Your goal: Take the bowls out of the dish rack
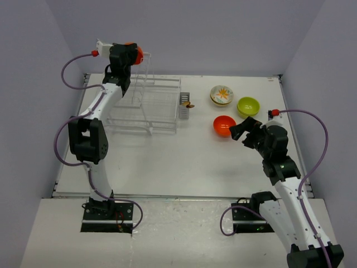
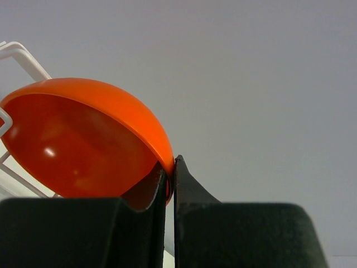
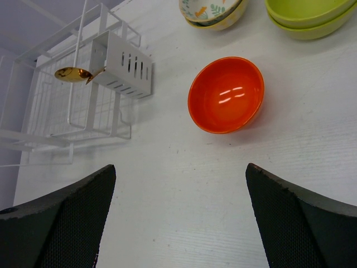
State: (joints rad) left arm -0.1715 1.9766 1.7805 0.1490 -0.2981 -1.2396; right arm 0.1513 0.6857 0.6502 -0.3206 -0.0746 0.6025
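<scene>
My left gripper (image 1: 134, 54) is shut on the rim of an orange-red bowl (image 2: 89, 139), still at the top of the tall tower of the white wire dish rack (image 1: 144, 103); the bowl shows small in the top view (image 1: 138, 53). My right gripper (image 1: 239, 132) is open and empty, just right of a second orange-red bowl (image 1: 224, 125) that sits on the table, also seen in the right wrist view (image 3: 226, 94). A cream flower-pattern bowl (image 1: 221, 95) and a lime-green bowl (image 1: 248, 106) stand behind it.
A small grey cutlery caddy (image 1: 184, 106) hangs on the rack's right end with a gold spoon (image 3: 75, 74) sticking out. White rack wires (image 2: 22, 56) show at the left of the left wrist view. Purple walls close in the table.
</scene>
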